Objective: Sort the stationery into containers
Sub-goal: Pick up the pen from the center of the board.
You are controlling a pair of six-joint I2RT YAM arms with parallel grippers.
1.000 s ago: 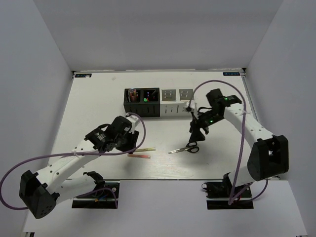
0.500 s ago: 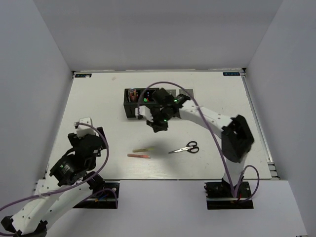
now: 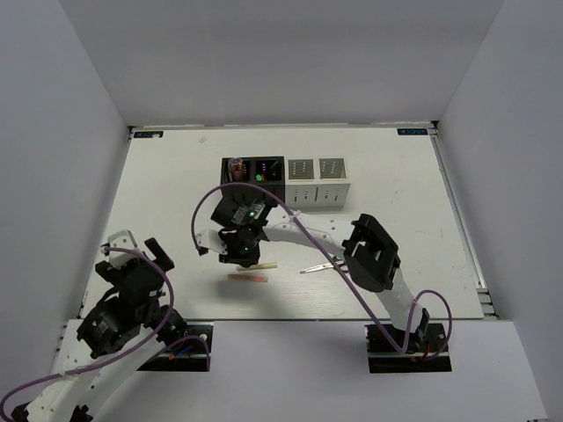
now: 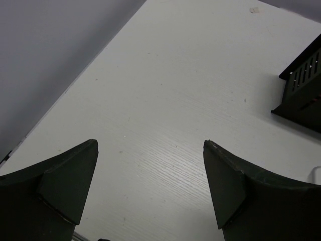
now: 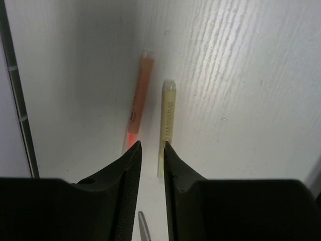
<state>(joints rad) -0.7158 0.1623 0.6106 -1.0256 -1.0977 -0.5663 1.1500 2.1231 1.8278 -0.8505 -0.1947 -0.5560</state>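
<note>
A thin yellow stick and a pink stick lie side by side on the table, also seen as the yellow stick and pink stick. My right gripper hovers low over their near ends, jaws a narrow slit apart with the yellow stick's end and a scissors tip showing between them; its right finger overlaps the yellow stick's end. From above, the right gripper reaches far left. The scissors lie partly under that arm. The containers stand in a row behind. My left gripper is wide open over bare table, the left gripper drawn back at the lower left.
The two black containers hold coloured items; a black container corner shows at the right of the left wrist view. A scissors blade tip lies just behind my right fingers. The table's near edge runs close below the sticks.
My right arm has swung from the black containers down and left to the two sticks. My left arm has pulled back toward the lower left corner.
</note>
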